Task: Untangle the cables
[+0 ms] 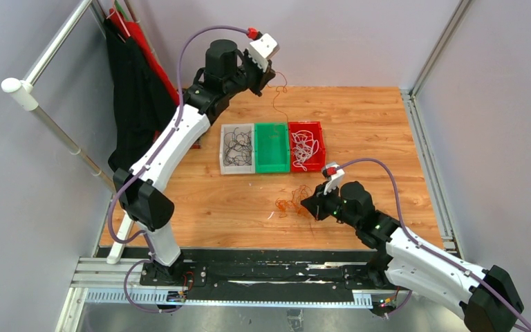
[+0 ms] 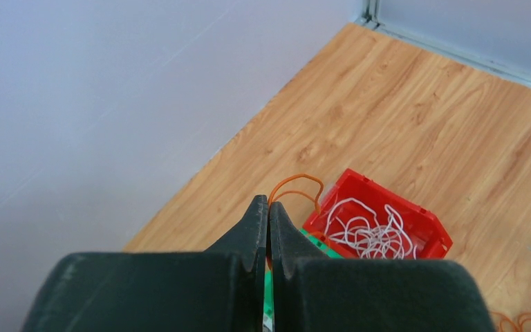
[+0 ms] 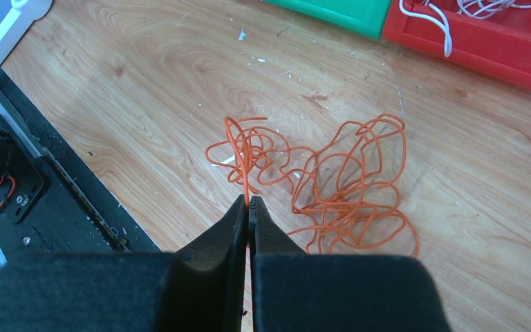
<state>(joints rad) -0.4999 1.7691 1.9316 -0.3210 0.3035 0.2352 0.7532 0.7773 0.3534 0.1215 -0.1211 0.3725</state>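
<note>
Between the tips of the left pincer (image 2: 268, 206), which is shut tight, sits one orange wire (image 2: 297, 178). This pincer is up high, and the wire hangs down under it. The low end of the wire is near the far edge of the green box (image 1: 271, 149). I cannot tell if it touches the box.

Under that pincer and a bit to the side is the red box (image 3: 484, 45) with the white wires (image 2: 363, 232) in it. On the other side of the green box is the grey box (image 1: 222, 149) with the black wires (image 1: 237, 145).

The right pincer (image 3: 249, 204) is low, but clear of the table (image 3: 145, 69). It is shut too, and it pinches one strand at the near edge of the orange heap (image 3: 332, 180). The rest of the heap lies below its tips.

I think the job right now is to put the one loose orange wire in the green box, which looks nearly bare inside. To do it well, the left pincer should come down slowly, right over the middle of that box. Then the wire can fold into the box and not flop over the side. The pincer should open only when most of the wire is inside. The right pincer should hold tight and stay put. If the hanging wire is caught on the heap, a fast pull could drag the whole heap along.
</note>
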